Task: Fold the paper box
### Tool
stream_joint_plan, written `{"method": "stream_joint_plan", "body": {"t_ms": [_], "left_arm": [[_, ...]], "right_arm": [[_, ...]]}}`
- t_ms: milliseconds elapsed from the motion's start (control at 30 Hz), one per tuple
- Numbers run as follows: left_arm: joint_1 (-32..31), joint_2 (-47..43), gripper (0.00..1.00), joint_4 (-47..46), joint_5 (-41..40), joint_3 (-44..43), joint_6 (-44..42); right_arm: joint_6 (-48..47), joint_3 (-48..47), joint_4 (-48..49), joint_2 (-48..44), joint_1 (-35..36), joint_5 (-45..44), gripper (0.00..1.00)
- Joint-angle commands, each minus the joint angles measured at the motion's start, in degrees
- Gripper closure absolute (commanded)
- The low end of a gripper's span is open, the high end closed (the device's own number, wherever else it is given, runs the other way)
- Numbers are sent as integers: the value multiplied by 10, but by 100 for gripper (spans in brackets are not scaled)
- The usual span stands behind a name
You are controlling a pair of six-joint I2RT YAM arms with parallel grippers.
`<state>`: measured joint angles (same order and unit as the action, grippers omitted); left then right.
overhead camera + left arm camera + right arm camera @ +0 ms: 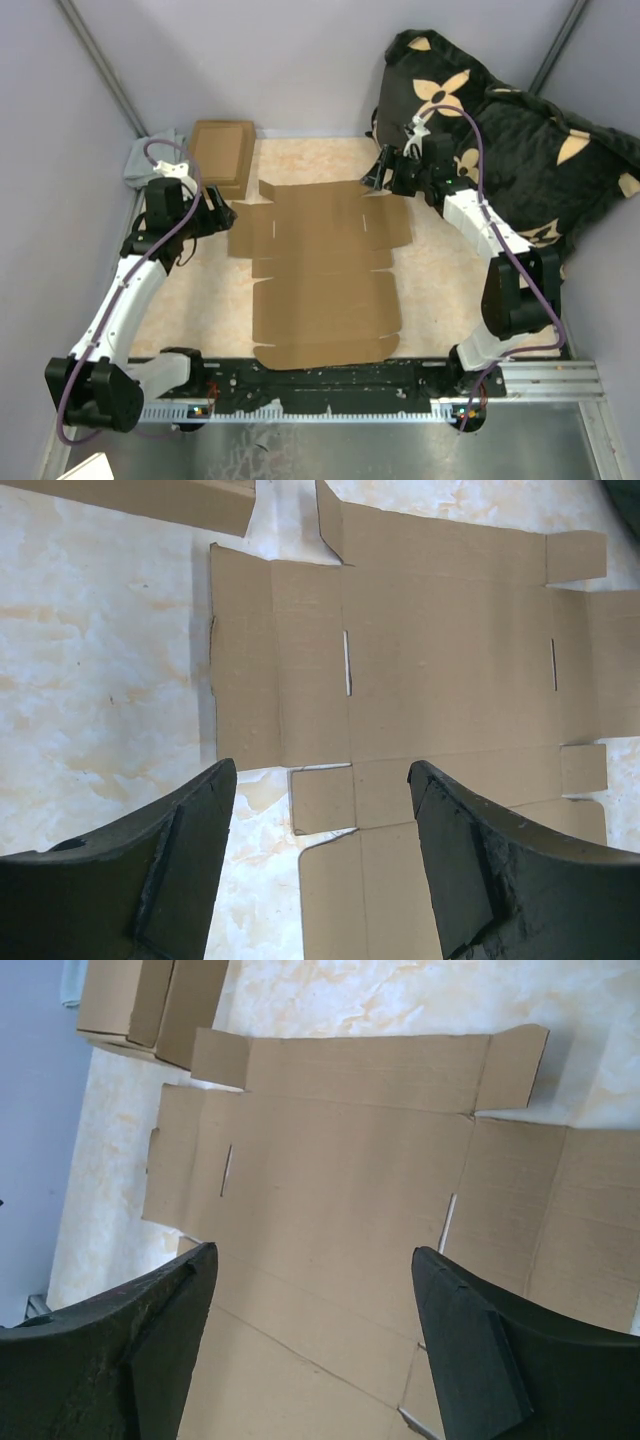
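Note:
The paper box (320,270) lies unfolded and flat on the marbled table, a tan cardboard sheet with flaps, slits and creases. It also shows in the left wrist view (440,670) and in the right wrist view (340,1190). My left gripper (222,213) hovers at the sheet's far left edge, open and empty; its fingers (190,870) frame a small side tab. My right gripper (378,180) hovers over the sheet's far right corner, open and empty, with its fingers (470,1350) spread above the cardboard.
A smaller brown cardboard box (221,155) with a stepped lid stands at the back left, close to my left gripper. A black cushion with tan flowers (500,120) fills the back right. Grey walls enclose the table (190,290).

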<state>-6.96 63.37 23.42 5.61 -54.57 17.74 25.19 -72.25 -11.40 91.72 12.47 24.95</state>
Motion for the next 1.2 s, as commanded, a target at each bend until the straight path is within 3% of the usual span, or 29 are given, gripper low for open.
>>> {"method": "stream_joint_plan", "body": {"t_ms": [0,133,500,900,1167], "left_arm": [[3,-18,24,-1,5,6,-8],[4,-14,24,-1,9,6,-7],[4,-10,24,2,12,5,-5],[6,2,25,6,12,5,-3],[7,11,25,6,12,6,-3]], "right_arm": [[-5,3,41,-38,1,-8,20],[-19,-37,-14,-14,2,-63,21],[-39,-289,-217,197,2,-227,33],[-59,-407,-263,330,33,-278,36],[-55,-498,-280,420,40,-285,45]]}}
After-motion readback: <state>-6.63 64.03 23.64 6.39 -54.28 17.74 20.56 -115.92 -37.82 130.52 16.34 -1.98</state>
